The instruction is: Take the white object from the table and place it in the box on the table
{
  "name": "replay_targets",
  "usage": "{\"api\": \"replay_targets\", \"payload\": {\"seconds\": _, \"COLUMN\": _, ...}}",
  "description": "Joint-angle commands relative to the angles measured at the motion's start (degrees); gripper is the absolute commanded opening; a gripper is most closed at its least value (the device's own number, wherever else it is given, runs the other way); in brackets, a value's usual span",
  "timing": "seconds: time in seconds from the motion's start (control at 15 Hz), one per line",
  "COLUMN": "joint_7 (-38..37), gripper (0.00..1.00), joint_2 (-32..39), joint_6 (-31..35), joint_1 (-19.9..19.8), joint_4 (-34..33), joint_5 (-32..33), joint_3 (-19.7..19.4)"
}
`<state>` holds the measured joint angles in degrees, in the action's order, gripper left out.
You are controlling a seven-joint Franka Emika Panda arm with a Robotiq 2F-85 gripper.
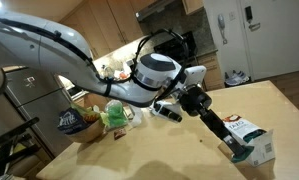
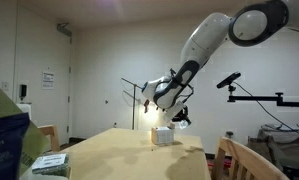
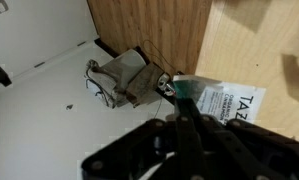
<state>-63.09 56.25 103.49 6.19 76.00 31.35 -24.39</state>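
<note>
Two-fingered, pinching a small flat squarish white packet with a green-teal patch (image 3: 185,87) near the centre of the wrist view, using the black Robotiq gripper (image 3: 181,100), jaws pressing almost together on it. Hovering at the left edge of a white rectangular cardboard carton with green print (image 3: 229,100), right of centre. Hanging just above that carton (image 1: 254,146) at lower right in an exterior view, over a pale wooden table (image 1: 139,158).

Home kitchen: wood cabinets (image 1: 114,20), range hood (image 1: 161,10), steel appliance (image 1: 31,95), wooden table (image 1: 139,150).
</note>
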Motion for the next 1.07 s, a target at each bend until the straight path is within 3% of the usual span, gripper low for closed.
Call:
{"api": "replay_targets", "payload": {"seconds": 0.0, "joint_7": -0.75, "gripper": 0.01, "joint_2": 0.3, "joint_6": -1.8, "joint_1": -1.2, "joint_4": -1.25, "joint_5": 0.96, "joint_3": 1.31}}
{"api": "replay_targets", "payload": {"seconds": 0.4, "joint_7": -3.76, "gripper": 0.01, "joint_2": -1.21, "joint_6": -4.27, "joint_1": -0.74, "joint_4": -0.43, "joint_5": 1.44, "joint_3": 0.51}}
{"api": "replay_targets", "payload": {"seconds": 1.0, "joint_7": -9.01, "gripper": 0.01, "joint_2": -4.49, "joint_6": -1.76, "joint_1": -1.87, "joint_4": -0.94, "joint_5": 3.24, "joint_3": 1.48}}
